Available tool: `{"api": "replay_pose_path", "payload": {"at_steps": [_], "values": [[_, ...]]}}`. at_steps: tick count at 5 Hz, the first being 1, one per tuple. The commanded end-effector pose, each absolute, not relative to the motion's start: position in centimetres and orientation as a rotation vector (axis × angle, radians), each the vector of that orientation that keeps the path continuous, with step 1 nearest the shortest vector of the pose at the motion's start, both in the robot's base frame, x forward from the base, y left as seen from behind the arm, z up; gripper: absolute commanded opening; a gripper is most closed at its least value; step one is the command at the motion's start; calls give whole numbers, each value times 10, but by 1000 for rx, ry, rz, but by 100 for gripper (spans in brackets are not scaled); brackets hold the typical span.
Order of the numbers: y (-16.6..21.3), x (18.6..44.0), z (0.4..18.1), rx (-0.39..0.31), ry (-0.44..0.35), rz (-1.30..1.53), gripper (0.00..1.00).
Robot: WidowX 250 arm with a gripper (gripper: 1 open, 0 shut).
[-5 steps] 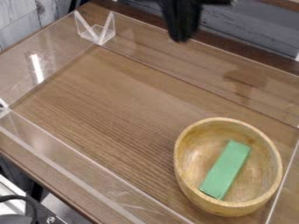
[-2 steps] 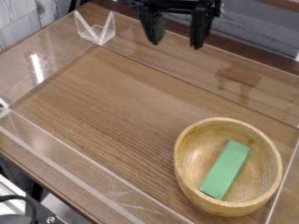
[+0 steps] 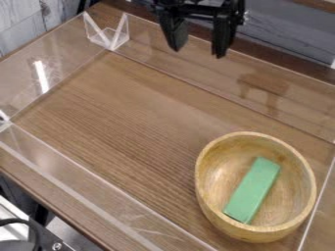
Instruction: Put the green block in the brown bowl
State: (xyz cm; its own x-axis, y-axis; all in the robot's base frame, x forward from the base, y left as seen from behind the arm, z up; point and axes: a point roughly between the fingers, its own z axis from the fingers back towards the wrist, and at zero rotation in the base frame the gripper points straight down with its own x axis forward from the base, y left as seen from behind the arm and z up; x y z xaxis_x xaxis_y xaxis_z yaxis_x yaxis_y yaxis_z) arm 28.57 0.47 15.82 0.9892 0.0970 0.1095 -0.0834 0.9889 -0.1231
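The green block (image 3: 253,189) lies flat inside the brown bowl (image 3: 214,181) at the lower right of the table, running diagonally across the bowl's floor. My gripper (image 3: 198,37) hangs at the top centre of the view, far from the bowl, pointing down. Its two black fingers (image 3: 173,34) stand wide apart and open, with nothing between them.
A clear plastic wall (image 3: 78,186) rings the wooden tabletop (image 3: 131,118), with a raised clear corner piece (image 3: 108,31) at the back left. The table's front edge runs along the lower left.
The gripper went from shut to wide open, and it has come more fully into sight at the top of the view. The green block and bowl have not moved.
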Motion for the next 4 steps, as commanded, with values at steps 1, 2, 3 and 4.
{"api": "replay_pose_path", "payload": {"at_steps": [1,2,3,4], "values": [[16,297,168,-104,-189,72,100],[24,304,164,-95,-212,45,100],[29,313,160,-89,-241,36,100],[33,322,156,-83,-268,33,100]]}}
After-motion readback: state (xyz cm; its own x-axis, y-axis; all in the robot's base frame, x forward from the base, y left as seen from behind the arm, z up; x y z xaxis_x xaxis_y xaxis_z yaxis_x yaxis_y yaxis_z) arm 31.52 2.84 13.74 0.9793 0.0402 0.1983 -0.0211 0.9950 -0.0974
